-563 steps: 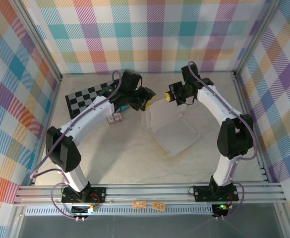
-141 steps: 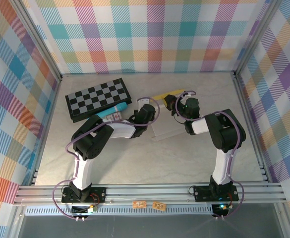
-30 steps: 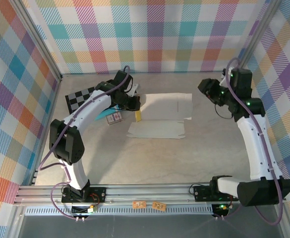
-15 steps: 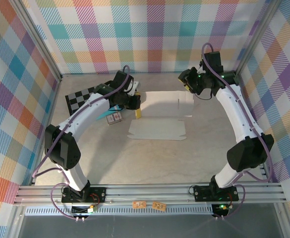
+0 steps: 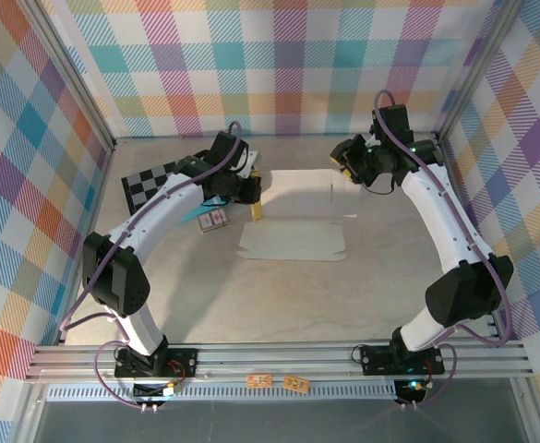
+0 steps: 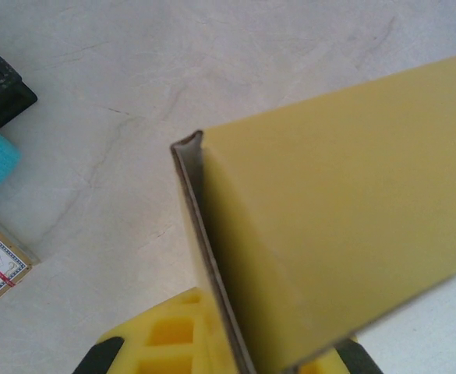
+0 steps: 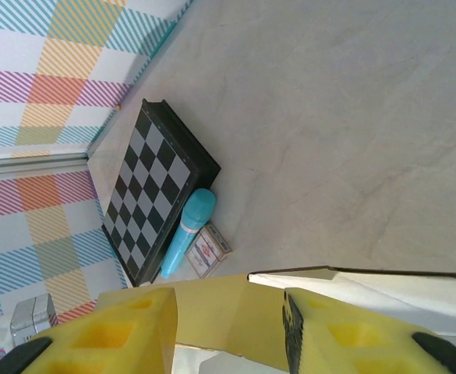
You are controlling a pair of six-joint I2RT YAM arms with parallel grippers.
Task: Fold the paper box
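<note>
Paper box (image 5: 293,217) is held partly raised off the surface (image 5: 251,295) — left tool (image 6: 235,354) pinches its yellow end flap upright, likely to crease it; right tool (image 7: 228,315) straddles the opposite edge — jaws apart, seemingly gripping nothing.

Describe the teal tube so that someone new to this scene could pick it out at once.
Find the black-and-white checkered board at the far left of the table. Along its near edge lies a slim teal tube, a small card pack beside it. It is the only round, plain turquoise thing there: the board is flat and checkered, the pack boxy and printed.
</note>
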